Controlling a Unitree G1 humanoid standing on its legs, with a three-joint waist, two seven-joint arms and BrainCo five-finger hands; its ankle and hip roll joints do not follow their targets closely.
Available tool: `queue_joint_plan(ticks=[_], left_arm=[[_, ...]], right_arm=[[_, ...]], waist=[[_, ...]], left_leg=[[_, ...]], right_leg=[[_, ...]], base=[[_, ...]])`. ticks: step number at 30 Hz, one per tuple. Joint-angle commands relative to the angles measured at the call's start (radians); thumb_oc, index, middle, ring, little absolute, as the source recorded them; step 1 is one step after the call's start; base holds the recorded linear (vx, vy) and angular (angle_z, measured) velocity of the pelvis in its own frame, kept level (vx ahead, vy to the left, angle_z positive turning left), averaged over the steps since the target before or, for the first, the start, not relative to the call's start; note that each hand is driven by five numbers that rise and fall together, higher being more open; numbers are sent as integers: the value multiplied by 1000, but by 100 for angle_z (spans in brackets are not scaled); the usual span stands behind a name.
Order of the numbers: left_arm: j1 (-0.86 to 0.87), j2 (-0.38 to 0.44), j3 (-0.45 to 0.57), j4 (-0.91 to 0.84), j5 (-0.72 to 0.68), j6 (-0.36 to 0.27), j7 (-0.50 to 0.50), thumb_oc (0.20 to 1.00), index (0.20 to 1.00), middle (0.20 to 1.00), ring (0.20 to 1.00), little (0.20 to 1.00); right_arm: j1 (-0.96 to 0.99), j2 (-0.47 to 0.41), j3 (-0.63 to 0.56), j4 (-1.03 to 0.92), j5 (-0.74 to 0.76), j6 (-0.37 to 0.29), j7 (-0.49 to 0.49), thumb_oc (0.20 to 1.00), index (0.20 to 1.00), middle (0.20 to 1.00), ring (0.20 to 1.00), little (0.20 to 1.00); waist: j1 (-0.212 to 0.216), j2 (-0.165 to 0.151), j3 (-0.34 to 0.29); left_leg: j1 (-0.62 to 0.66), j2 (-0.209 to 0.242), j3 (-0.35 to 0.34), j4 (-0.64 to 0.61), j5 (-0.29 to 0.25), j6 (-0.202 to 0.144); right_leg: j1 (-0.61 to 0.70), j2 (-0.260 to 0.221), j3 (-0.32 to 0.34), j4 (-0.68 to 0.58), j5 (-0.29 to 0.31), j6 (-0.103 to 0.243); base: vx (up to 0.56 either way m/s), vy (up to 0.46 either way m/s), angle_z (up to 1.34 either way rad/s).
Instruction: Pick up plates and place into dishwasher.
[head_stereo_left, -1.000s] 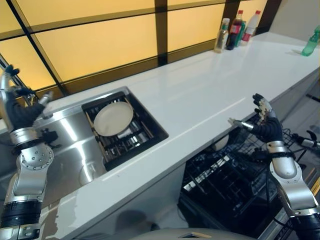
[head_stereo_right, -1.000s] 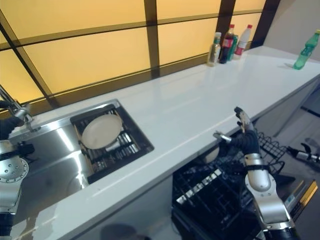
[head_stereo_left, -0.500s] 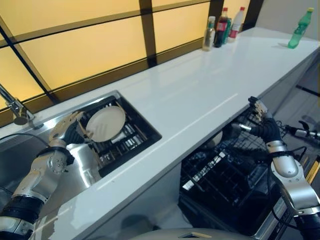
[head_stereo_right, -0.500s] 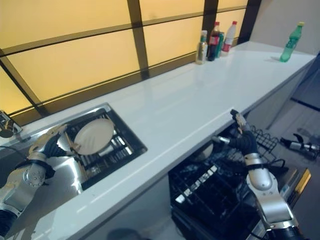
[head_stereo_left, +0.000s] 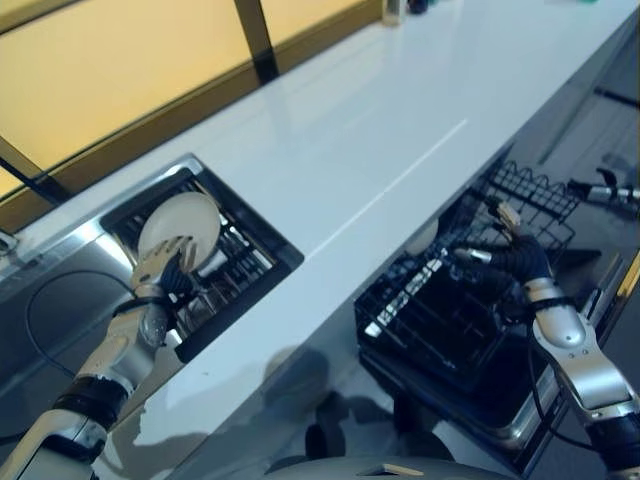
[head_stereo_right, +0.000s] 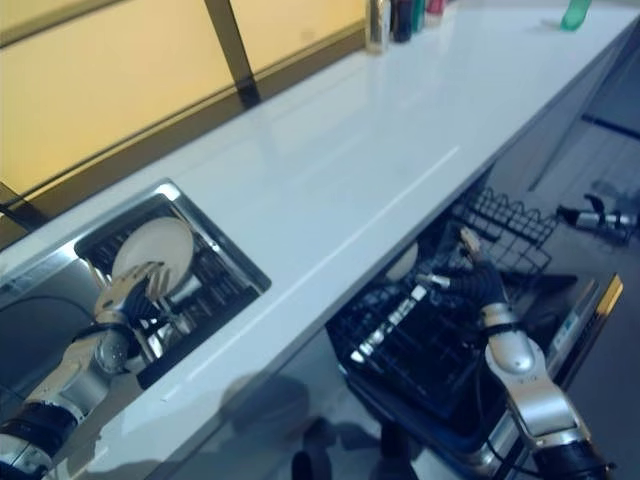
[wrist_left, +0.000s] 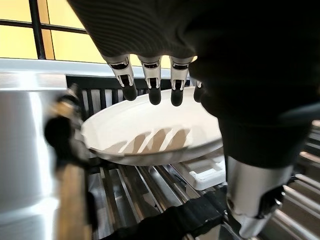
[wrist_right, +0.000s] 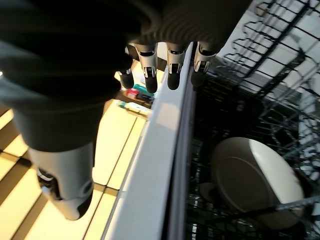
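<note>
Left hand (head_stereo_left: 165, 265) now spread above plate (head_stereo_left: 178, 222); right hand (head_stereo_left: 508, 252) relaxed, white counter (head_stereo_left: 330, 140).

White worktop with a sunken sink, dishwasher rack below

The long white worktop (head_stereo_left: 330, 150) holds bottles (head_stereo_right: 400, 15) at its far end. At left, a black wire rack (head_stereo_left: 240, 255) in the steel sink (head_stereo_left: 60, 300) carries a white plate (head_stereo_left: 180, 225); the dishwasher rack (head_stereo_left: 450, 330) below holds another plate (wrist_right: 257, 180).
</note>
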Motion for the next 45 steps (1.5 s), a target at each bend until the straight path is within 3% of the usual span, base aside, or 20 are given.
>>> queue_joint_plan(ticks=[1, 18, 31, 37, 42, 45], left_arm=[[-148, 18, -12, 86, 19, 47, 113, 1000, 1000, 1000, 1000, 1000], [-225, -49, -21, 196, -26, 111, 273, 1000, 1000, 1000, 1000, 1000], [-364, -108, -38, 347, -16, 287, 550, 1000, 1000, 1000, 1000, 1000], [-447, -131, -33, 400, -76, 290, 675, 1000, 1000, 1000, 1000, 1000], [-505, -138, -41, 429, -76, 279, 684, 1000, 1000, 1000, 1000, 1000], [-521, -148, -52, 439, -79, 274, 693, 595, 595, 595, 595, 595]], right_arm=[[-117, -52, 28, -30, 13, -77, -31, 1000, 1000, 1000, 1000, 1000], [-201, -67, 35, -35, -31, -66, -34, 1000, 1000, 1000, 1000, 1000], [-319, -27, 94, -3, -69, -41, -78, 1000, 1000, 1000, 1000, 1000], [-359, -5, 116, 20, -86, -29, -113, 1000, 1000, 1000, 1000, 1000], [-389, 16, 132, 45, -96, -38, -137, 1000, 1000, 1000, 1000, 1000], [-405, 26, 140, 54, -99, -44, -146, 1000, 1000, 1000, 1000, 1000]], waist=[[-15, -28, 39], [-41, -11, 151], [-40, -38, 214], [-39, -55, 235], [-37, -66, 242], [-35, -72, 247]], left_leg=[[-59, -11, 53, 1, -20, 31], [-136, -19, 76, 1, 7, 25], [-209, -16, 80, 1, 37, 23], [-246, -14, 74, 1, 50, 23], [-270, -13, 73, 1, 55, 23], [-279, -13, 73, 1, 58, 24]], right_leg=[[-61, -33, 46, 113, -103, 63], [-154, -54, 68, 137, -91, 65], [-230, -46, 65, 149, -62, 50], [-267, -39, 66, 152, -46, 48], [-291, -36, 62, 154, -37, 48], [-300, -34, 61, 155, -33, 48]], base=[[-75, 59, -17], [-46, 57, 0], [-57, 16, 0], [-47, -7, 11], [-49, -15, -7], [-37, -12, 8]])
